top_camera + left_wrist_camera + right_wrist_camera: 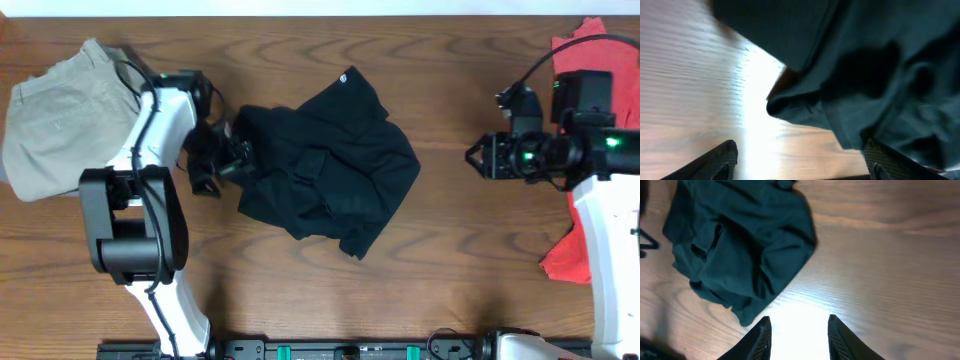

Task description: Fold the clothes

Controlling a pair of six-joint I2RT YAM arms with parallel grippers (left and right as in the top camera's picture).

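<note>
1. Wooden surface (300, 40) carries three garments.
2. Black shirt (320, 165) lies crumpled at centre.
3. Khaki trousers (60, 120) rest far left.
4. Red garment (568, 255) lies far right.
5. Left fingers (722, 155) spread open at the shirt's edge; right fingers (762, 335) open over bare wood.

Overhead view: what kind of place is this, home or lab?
Probably a robot lab bench, not a home: a left arm and right arm mounted at a wood-grain table, a black equipment rail along its near edge, and staged laundry: black shirt, khaki trousers, red garment.
</note>
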